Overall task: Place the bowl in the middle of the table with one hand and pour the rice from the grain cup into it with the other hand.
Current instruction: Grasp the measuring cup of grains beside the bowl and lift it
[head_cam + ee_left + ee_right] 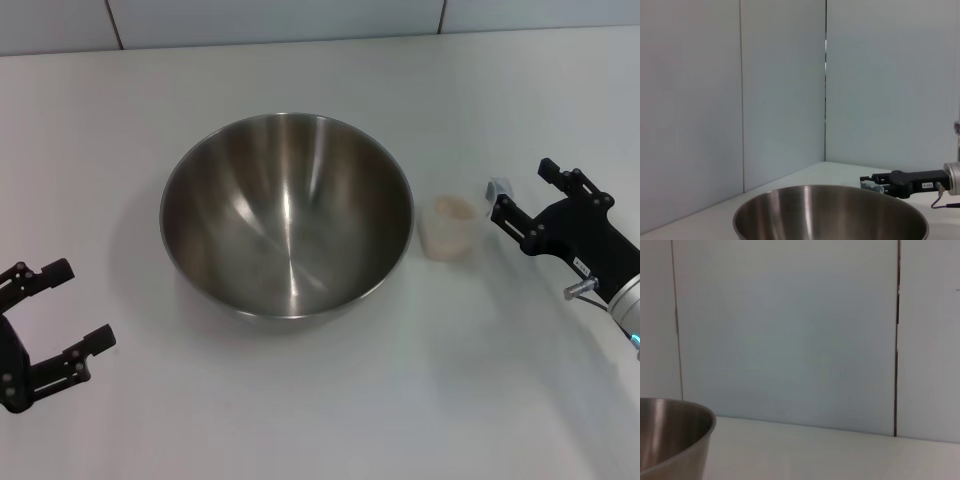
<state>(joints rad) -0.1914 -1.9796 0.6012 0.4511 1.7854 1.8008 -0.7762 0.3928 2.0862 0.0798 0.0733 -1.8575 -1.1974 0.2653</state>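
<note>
Head view shows the bowl (287, 213) mid-counter (320, 420), so the open, empty right gripper (518, 195) should straddle the rice cup (450, 228) squarely before closing, left gripper (58, 313) open and idle.

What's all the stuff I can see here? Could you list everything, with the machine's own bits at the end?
bowl: one, shiny steel, middle of the table, empty.
grain cup: one, clear frosted plastic, upright just right of the bowl, apart from it.
rice: pale heap inside the cup.
table: one, white, under everything.
wall panels: pale grey, behind the table.
left gripper: one, black, open, near left edge, holding nothing.
right gripper: one, black, open, just right of the cup.
</note>
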